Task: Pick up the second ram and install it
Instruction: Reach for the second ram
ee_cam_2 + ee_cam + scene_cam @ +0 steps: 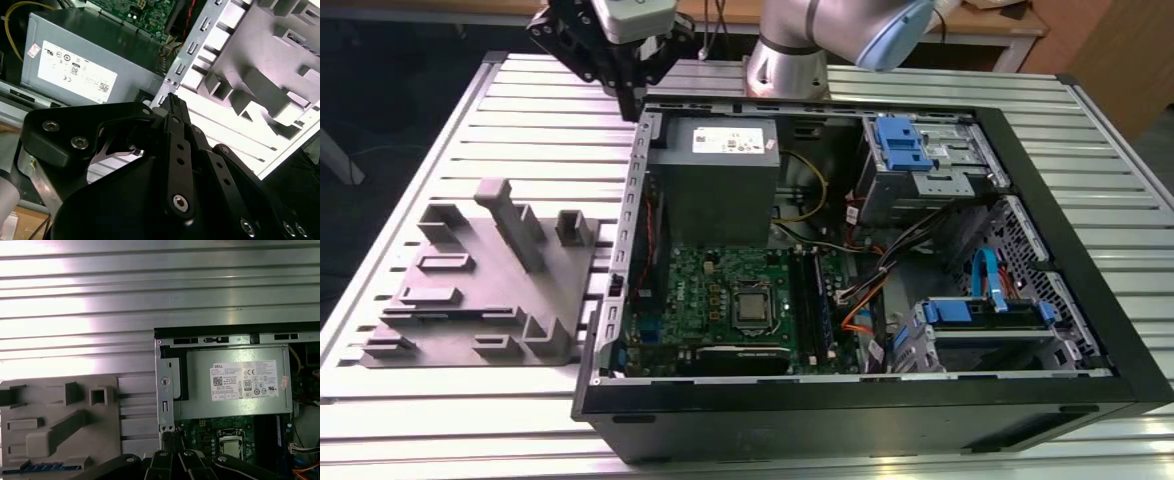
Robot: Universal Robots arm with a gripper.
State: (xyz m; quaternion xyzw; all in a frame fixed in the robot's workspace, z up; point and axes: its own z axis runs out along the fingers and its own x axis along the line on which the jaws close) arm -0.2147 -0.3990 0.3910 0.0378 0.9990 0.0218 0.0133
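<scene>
Right now your jaws are pressed together, and I see nothing between them. They hang by the table (440, 140) edge where the arm's base (787, 60) stands, over a corner of the computer case (881, 415). The second ram (42, 467) looks to be the thin bluish strip lying on the grey tray (480, 300). So I think picking up and fitting are both left to do.

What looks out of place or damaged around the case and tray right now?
Nothing stands out. The computer case lies flat on the table, open side up; the grey tray sits flat beside it, on the exterior view's left. The hand hangs over the case's corner by the power supply. No spill or damage shows.
</scene>
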